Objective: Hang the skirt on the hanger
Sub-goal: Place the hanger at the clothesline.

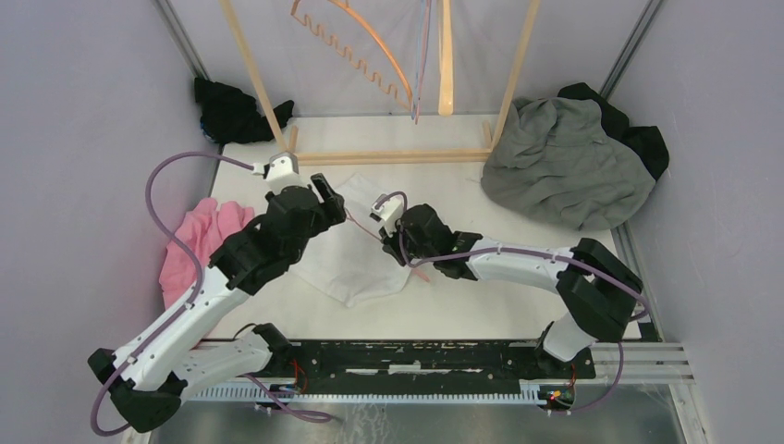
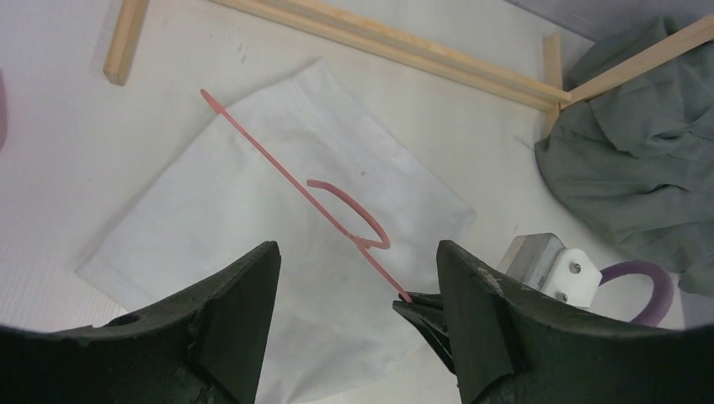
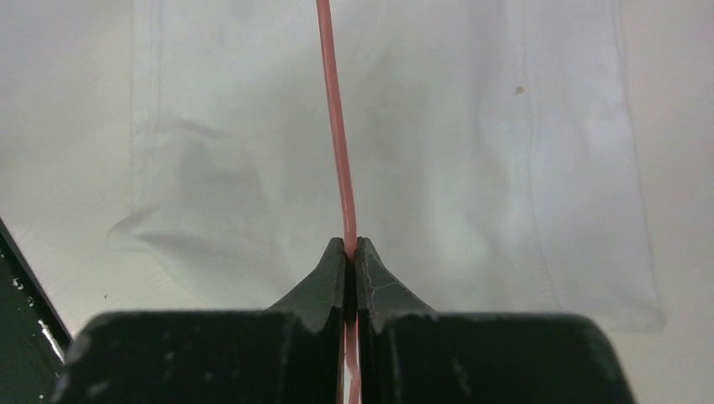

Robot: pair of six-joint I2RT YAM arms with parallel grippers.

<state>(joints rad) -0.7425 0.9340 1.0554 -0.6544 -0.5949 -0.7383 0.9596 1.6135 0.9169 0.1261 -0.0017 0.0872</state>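
A white skirt (image 1: 362, 264) lies flat on the table between the two arms, filling the middle of the left wrist view (image 2: 244, 236) and the right wrist view (image 3: 471, 168). A thin pink hanger (image 2: 282, 177) is held slanted above it, its hook curling over the cloth. My right gripper (image 3: 349, 246) is shut on the hanger's wire (image 3: 337, 143) near one end, over the skirt's right part (image 1: 393, 222). My left gripper (image 2: 355, 248) hovers open over the skirt's upper left (image 1: 328, 199), nothing between its fingers; the hanger (image 1: 363, 229) runs past its right finger.
A wooden rack (image 1: 388, 155) stands behind the skirt with more hangers (image 1: 370, 55) hung on it. A grey cloth pile (image 1: 564, 162) sits at the back right, a pink garment (image 1: 199, 240) at the left edge, a black one (image 1: 231, 111) in the back left corner.
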